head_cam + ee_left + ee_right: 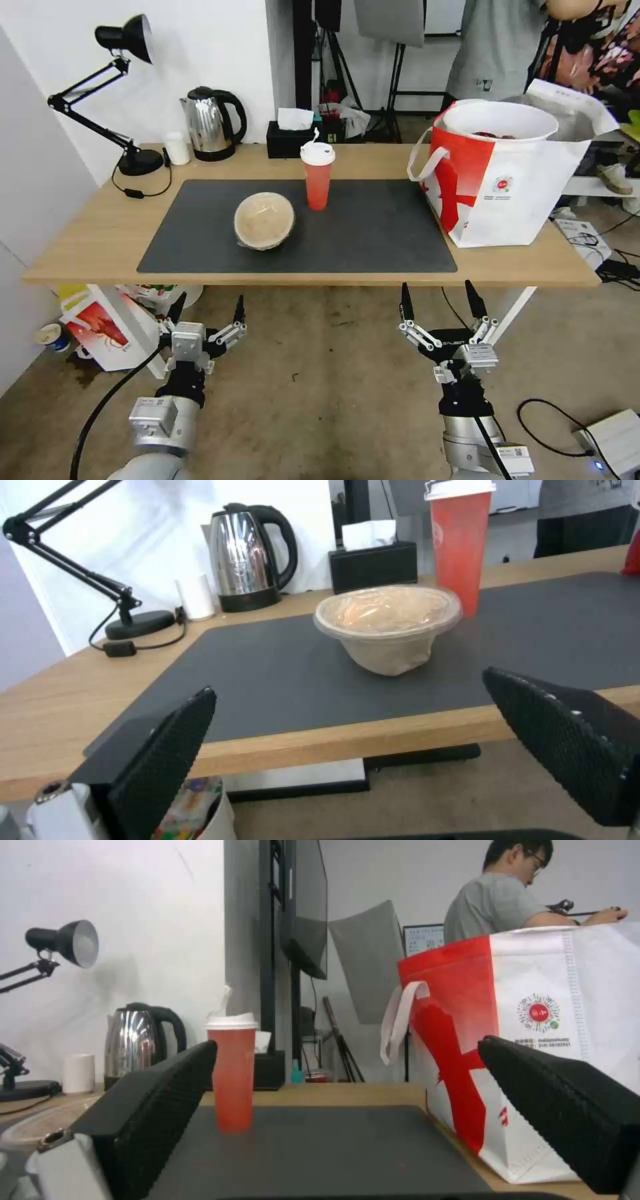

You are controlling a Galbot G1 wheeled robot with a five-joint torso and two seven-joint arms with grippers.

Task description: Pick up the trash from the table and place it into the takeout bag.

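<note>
Head view of the table (87, 250), taken with its dark grey mat (373, 233) as the landmark. The tan lidded bowl (264, 220) rests near the mat's centre, lid up. Just behind it and slightly to the right, the tall red drink cup (317, 176) stands upright — long axis vertical, white lid on top. The takeout bag (497, 183) stands upright at the mat's right end, mouth open upward, with the white bowl of red shells (501, 121) seated inside that mouth. The left gripper (206, 310) and right gripper (440, 301) hang below the mat's near edge — both with fingers spread apart, holding nothing.
</note>
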